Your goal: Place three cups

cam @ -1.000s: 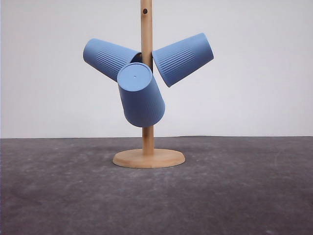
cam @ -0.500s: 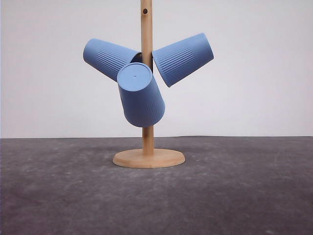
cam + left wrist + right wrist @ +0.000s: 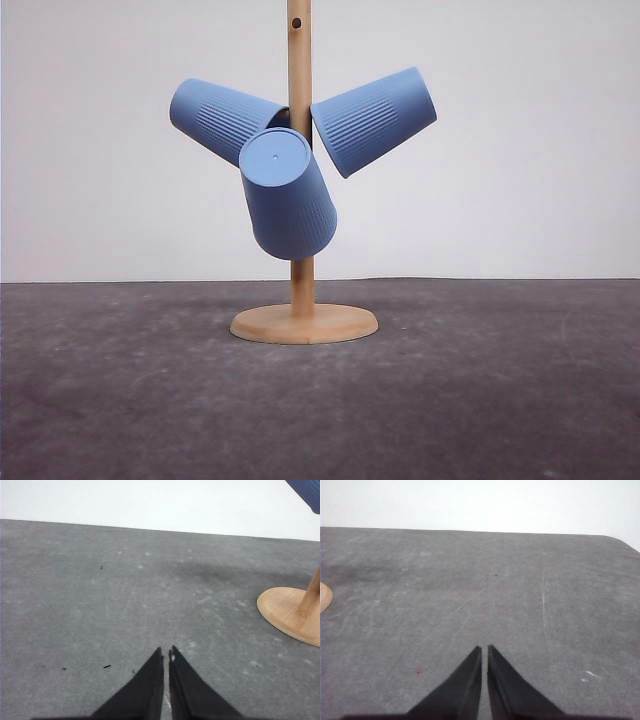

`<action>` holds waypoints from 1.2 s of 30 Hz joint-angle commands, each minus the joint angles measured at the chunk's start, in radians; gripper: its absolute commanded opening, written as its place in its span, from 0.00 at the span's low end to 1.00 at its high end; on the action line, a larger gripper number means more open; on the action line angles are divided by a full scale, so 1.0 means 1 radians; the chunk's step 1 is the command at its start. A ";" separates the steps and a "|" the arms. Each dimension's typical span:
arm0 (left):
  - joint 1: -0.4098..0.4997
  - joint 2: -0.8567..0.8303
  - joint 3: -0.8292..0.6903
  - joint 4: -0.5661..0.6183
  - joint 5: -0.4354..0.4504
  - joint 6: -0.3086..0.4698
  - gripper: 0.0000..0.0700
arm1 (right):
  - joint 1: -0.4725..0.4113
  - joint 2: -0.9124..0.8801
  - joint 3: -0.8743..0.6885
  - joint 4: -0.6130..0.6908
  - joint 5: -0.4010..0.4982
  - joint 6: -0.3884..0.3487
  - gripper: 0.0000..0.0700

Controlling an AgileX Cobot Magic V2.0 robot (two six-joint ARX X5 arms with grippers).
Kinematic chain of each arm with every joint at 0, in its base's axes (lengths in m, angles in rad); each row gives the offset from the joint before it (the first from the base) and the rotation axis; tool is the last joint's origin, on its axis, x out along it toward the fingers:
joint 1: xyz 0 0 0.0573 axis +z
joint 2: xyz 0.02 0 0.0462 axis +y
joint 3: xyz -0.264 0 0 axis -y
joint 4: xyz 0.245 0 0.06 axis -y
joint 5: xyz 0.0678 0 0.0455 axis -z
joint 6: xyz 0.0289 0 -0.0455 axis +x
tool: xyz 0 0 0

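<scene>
Three light-blue ribbed cups hang upside down on a wooden cup tree in the front view: one points up-left, one up-right, and one faces forward and hangs lowest. My left gripper is shut over bare grey table, with the tree's round base off to its side and a corner of a cup above. Away from the stand, my right gripper is shut over bare table with nothing in it.
The dark grey table stretches around the round wooden base. A white wall stands behind. A sliver of the base shows in the right wrist view, and the table's far corner lies beyond.
</scene>
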 commanded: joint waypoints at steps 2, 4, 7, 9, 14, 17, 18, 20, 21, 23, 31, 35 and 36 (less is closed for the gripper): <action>-0.002 0.000 -0.011 0.016 -0.002 -0.003 0.00 | 0.000 -0.002 -0.002 0.008 0.000 0.017 0.02; -0.002 0.000 -0.011 0.016 -0.002 -0.003 0.00 | 0.000 -0.002 -0.002 0.008 0.000 0.017 0.02; -0.002 0.000 -0.011 0.016 -0.002 -0.003 0.00 | 0.000 -0.002 -0.002 0.008 0.000 0.017 0.02; -0.002 0.000 -0.011 0.016 -0.002 -0.003 0.00 | 0.000 -0.002 -0.002 0.008 0.000 0.017 0.02; -0.002 0.000 -0.011 0.016 -0.002 -0.003 0.00 | 0.000 -0.002 -0.002 0.008 0.000 0.017 0.02; -0.002 0.000 -0.011 0.016 -0.002 -0.003 0.00 | 0.000 -0.002 -0.002 0.008 0.000 0.017 0.02; -0.002 0.000 -0.011 0.016 -0.002 -0.003 0.00 | 0.000 -0.002 -0.002 0.008 0.000 0.017 0.02; -0.002 0.000 -0.011 0.016 -0.002 -0.003 0.00 | 0.000 -0.002 -0.002 0.008 0.000 0.017 0.02; -0.002 0.000 -0.011 0.016 -0.002 -0.003 0.00 | 0.000 -0.002 -0.002 0.008 0.000 0.017 0.02; -0.002 0.000 -0.011 0.016 -0.002 -0.003 0.00 | 0.000 -0.002 -0.002 0.008 0.000 0.017 0.02; -0.002 0.000 -0.011 0.016 -0.002 -0.003 0.00 | 0.000 -0.002 -0.002 0.008 0.000 0.017 0.02; -0.002 0.000 -0.011 0.016 -0.002 -0.003 0.00 | 0.000 -0.002 -0.002 0.008 0.000 0.017 0.02; -0.002 0.000 -0.011 0.016 -0.002 -0.003 0.00 | 0.000 -0.002 -0.002 0.008 0.000 0.017 0.02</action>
